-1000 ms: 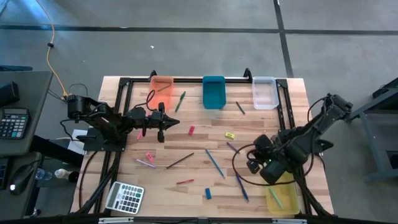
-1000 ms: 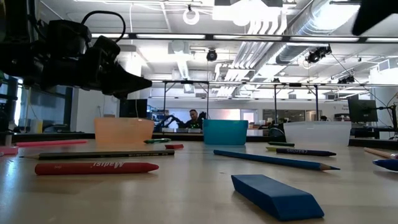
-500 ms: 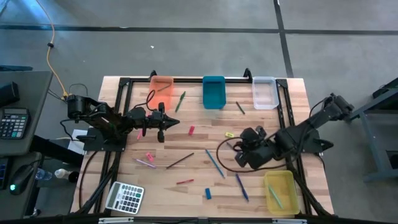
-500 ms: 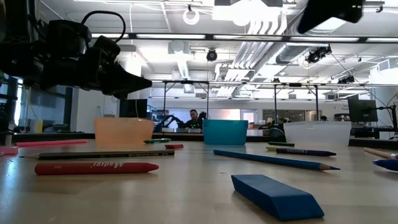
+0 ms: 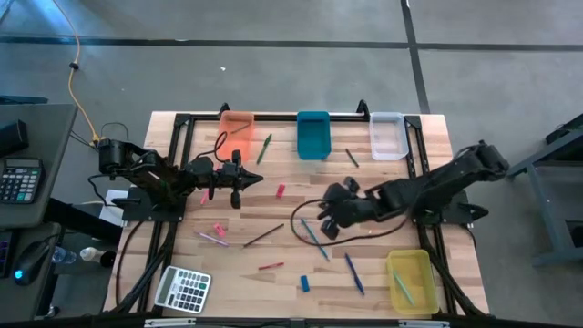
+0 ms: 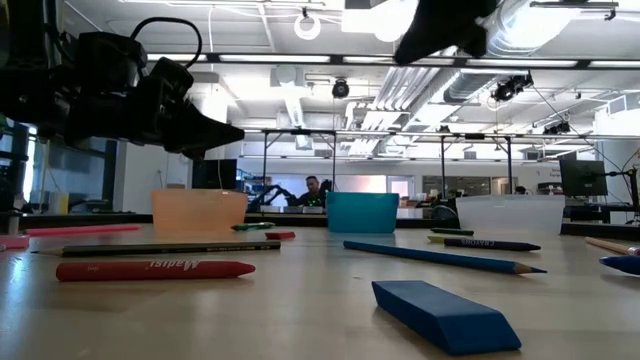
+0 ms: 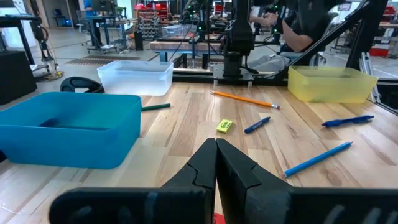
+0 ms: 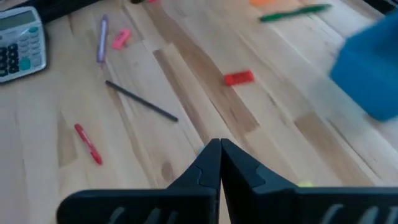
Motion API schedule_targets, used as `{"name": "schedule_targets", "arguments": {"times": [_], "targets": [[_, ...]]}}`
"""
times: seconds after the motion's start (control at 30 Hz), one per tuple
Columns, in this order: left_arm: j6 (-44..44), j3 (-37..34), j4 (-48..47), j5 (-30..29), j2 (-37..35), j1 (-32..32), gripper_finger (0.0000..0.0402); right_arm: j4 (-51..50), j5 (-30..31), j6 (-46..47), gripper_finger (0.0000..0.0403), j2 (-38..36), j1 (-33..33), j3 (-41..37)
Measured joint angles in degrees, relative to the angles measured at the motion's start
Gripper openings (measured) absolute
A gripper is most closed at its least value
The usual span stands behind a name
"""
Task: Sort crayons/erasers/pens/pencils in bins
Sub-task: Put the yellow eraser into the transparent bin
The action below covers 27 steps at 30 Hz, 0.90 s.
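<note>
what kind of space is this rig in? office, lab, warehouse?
Most likely a robotics lab or workshop in an open industrial hall. The low view shows exposed ceiling ducts and more workbenches behind the wooden table; a person sits at one. The floor around the table is bare concrete.

Pale wood-grain table [image 5: 291, 264], translucent plastic orange bin [image 5: 237, 128], opaque teal bin [image 5: 313, 134], matt blue eraser [image 6: 445, 315]
</note>
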Motion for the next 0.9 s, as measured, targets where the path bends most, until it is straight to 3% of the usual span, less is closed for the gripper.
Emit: {"name": "schedule_targets", "arguments": {"times": [0.37, 0.5, 0.67, 0.77, 0.9], "targets": [[0.0, 0.0, 0.0, 0.0, 0.0, 0.0, 0.0000, 18.5, -13.5, -18.9, 0.0000, 11.9, -9.2, -0.8], [0.0, 0.0, 0.0, 0.0, 0.0, 0.0, 0.0000, 36.8, -19.9, -22.7, 0.0000, 13.0, -13.6, -8.7], [0.0, 0.0, -0.6, 0.0, 0.0, 0.0, 0.0000, 56.9, -23.0, -23.6, 0.0000, 12.8, -17.3, -19.5], [-1.3, 0.0, -1.6, 0.4, 0.0, 0.0, 0.0000, 62.5, -23.7, -24.0, 0.0000, 12.5, -18.5, -23.9], [-2.0, 0.0, -2.9, 0.4, 0.0, 0.0, 0.0000, 62.4, -23.7, -23.9, 0.0000, 10.2, -19.9, -29.0]]}}
